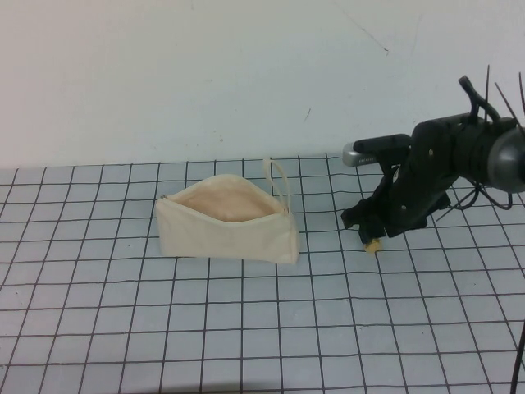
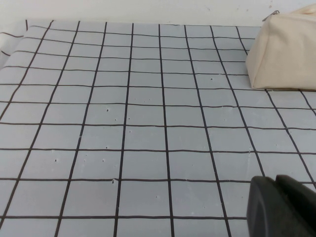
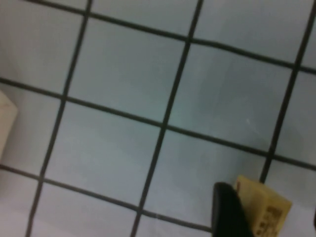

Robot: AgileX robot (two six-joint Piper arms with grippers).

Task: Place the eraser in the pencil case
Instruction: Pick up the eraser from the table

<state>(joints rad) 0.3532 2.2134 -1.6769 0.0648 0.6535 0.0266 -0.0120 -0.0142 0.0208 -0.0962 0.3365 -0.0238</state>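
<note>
High view: I see my right gripper (image 1: pixel 371 236) low on the grid mat (image 1: pixel 246 345), fingers mostly open at the eraser (image 1: pixel 373 245). The pencil case (image 1: pixel 225 230) sits open, well apart.
Left wrist view: my left gripper (image 2: pixel 281 207) hangs well above the mat; fingers, I cannot tell.
Right wrist view: a finger (image 3: pixel 228 210) touches the eraser (image 3: pixel 261 207).

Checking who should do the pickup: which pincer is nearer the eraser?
Right. The right pincer is at the eraser; the left pincer is far away, beyond the pencil case.

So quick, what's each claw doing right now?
Left gripper: only a dark tip shows in its wrist view; open or closed cannot be told.
Right gripper: mostly open at the eraser, right of the pencil case.
</note>
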